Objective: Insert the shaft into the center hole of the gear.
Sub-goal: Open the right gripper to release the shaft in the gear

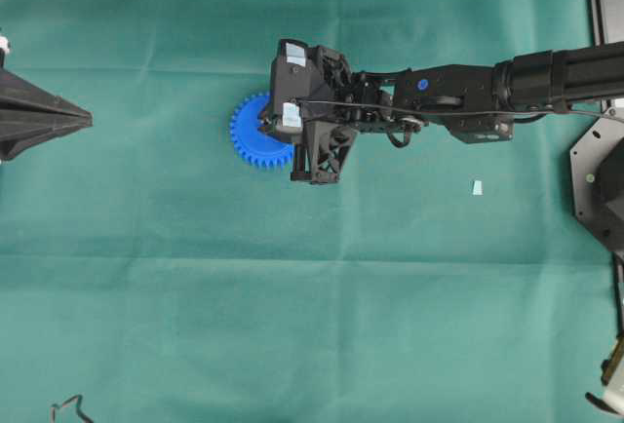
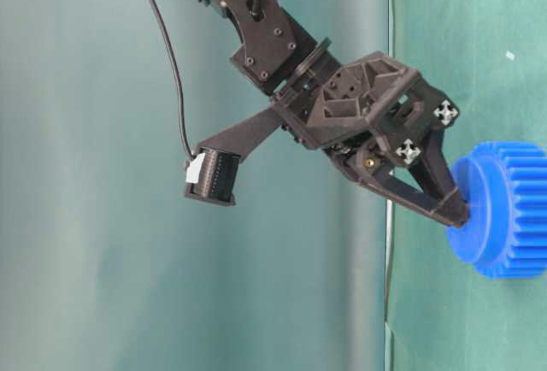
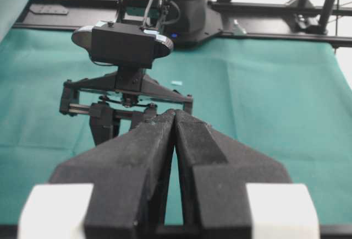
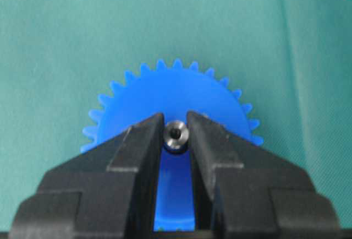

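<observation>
Green cloth covers the counter (image 1: 146,296). On it, the right claw (image 4: 176,135) pinches the shaft (image 4: 176,135) over the gear (image 4: 170,93); the left claw (image 3: 175,119) is closed, empty.

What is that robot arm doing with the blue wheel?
The right gripper pinches a tiny silvery metal shaft between its jaws. It holds the shaft right over the middle of a bright blue plastic toothed gear lying on the green cloth. Whether the shaft has gone into the gear's hole can't be seen. The left gripper waits off to the side, jaws shut.
</observation>
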Controlling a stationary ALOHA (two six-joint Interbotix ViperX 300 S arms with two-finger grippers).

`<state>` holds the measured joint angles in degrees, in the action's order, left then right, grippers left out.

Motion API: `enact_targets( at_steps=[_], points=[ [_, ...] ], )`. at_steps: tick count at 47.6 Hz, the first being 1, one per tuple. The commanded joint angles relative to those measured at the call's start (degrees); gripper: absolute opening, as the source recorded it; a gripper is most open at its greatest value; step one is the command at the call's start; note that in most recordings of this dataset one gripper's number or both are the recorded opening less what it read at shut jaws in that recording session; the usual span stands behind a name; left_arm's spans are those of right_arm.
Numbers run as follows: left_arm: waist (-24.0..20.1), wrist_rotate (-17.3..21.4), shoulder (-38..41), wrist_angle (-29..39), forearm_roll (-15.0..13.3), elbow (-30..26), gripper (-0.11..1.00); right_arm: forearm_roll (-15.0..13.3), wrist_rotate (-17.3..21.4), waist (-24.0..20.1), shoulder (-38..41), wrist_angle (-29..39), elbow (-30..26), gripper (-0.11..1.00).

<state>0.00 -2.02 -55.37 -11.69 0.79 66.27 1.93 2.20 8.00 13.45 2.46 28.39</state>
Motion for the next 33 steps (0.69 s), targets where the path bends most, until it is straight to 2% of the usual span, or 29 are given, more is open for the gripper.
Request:
enact_targets(
  at_steps=[1, 15, 18, 22, 26, 28, 33],
  points=[
    [0.00, 0.00, 0.53, -0.26, 0.09, -1.67, 0.00, 0.09, -0.18, 0.00, -0.35, -0.09, -0.62, 0.17],
    [0.00, -0.09, 0.53, -0.26, 0.09, -1.67, 0.00, 0.09, -0.18, -0.09, -1.76, 0.09, -1.14, 0.20],
    [0.00, -0.09, 0.53, -0.26, 0.18, -1.67, 0.00, 0.00, -0.18, -0.09, -2.81, 0.00, -1.23, 0.36],
    [0.00, -0.18, 0.53, -0.26, 0.18, -1.67, 0.00, -0.18, -0.26, -0.09, -4.66, -0.18, -1.32, 0.67],
    [0.00, -0.26, 0.53, -0.26, 0.09, -1.67, 0.00, -0.18, -0.26, -0.09, -7.03, 0.18, -1.32, 0.89],
    [0.00, -0.26, 0.53, -0.26, 0.18, -1.67, 0.00, -0.26, -0.26, 0.00, -8.35, 0.35, -1.14, 0.94],
    [0.09, -0.26, 0.53, -0.26, 0.09, -1.67, 0.00, -0.35, -0.35, -0.09, -11.87, 1.41, -0.53, 0.84]
  ],
)
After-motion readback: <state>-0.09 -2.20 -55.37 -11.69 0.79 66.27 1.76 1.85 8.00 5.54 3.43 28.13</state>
